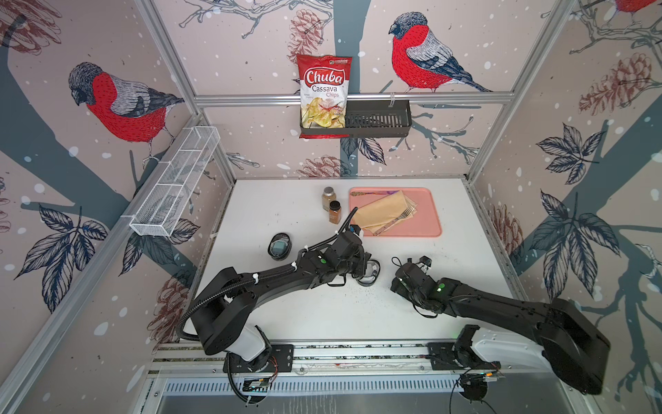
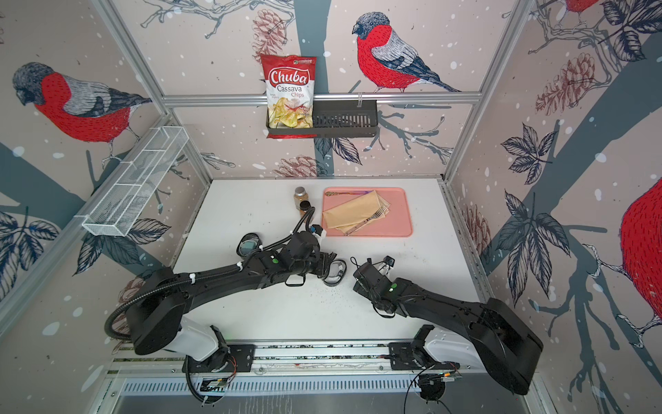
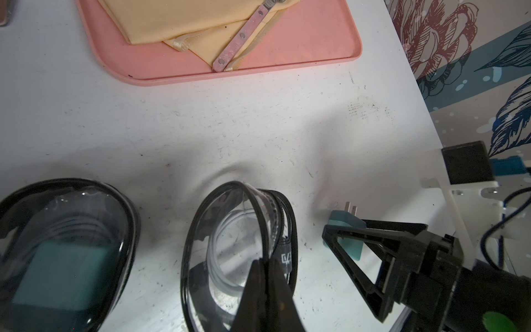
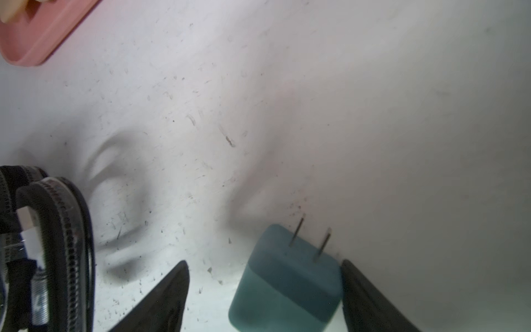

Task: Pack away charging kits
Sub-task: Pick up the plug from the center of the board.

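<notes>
My left gripper (image 3: pixel 265 268) is pinched shut on the open case (image 3: pixel 230 244) rim. The right gripper (image 4: pixel 264 264) stands apart around the teal charger (image 4: pixel 287 281), three o'clock of the case. Contact's on one side only, so closing could skid it.

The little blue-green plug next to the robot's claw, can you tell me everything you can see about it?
The plug charger is a small teal cube with rounded corners, smooth like plastic. Two thin metal prongs stick out of one face, pointing away from the right gripper. It sits between that gripper's open fingers: one finger is against its side, the other stands apart. The white table is under it.
</notes>
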Robot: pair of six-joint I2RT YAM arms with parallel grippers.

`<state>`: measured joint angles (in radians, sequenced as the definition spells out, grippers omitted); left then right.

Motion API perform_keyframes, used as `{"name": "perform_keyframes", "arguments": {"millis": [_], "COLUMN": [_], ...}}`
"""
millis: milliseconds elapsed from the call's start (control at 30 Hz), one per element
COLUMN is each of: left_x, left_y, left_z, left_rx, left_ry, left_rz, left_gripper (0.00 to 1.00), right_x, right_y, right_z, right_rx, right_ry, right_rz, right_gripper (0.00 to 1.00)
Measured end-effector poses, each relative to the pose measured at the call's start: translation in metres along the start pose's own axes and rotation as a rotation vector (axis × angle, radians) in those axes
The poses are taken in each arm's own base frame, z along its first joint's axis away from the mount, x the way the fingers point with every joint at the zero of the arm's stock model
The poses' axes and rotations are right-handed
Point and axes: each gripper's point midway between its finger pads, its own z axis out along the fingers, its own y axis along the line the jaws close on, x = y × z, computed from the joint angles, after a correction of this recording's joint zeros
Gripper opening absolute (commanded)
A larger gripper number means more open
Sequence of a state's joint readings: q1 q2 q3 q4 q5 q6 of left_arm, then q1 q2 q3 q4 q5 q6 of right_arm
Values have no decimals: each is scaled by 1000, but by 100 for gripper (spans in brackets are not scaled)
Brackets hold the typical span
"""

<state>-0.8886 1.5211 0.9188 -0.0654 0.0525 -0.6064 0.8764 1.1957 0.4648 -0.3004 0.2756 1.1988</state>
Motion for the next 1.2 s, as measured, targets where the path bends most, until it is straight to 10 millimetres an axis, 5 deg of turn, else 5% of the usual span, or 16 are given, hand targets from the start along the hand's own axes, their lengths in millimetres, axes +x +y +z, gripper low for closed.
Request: {"name": "perform_keyframes", "arguments": {"millis": [400,667,900,1200], "left_x": [1,1,4,8], "left_y": [1,0,-2,-8], "left_z": [3,3,4,7], "left_rx": [-4,1,17,55], "left_ry": [6,9,23,42], "left_rz": [0,0,-8,-19], "left_gripper": [0,0,0,0], "right_x": [0,1,9,-2], "right_y": [5,6,10,55], "right_z": [13,12,-4,-41], "right_rx": [127,113,14,-311], "right_ry": [-59,-68,-24,-80], "right_rz": [-181,-184,-166,-143], "right_gripper": [44,35,25,18]}}
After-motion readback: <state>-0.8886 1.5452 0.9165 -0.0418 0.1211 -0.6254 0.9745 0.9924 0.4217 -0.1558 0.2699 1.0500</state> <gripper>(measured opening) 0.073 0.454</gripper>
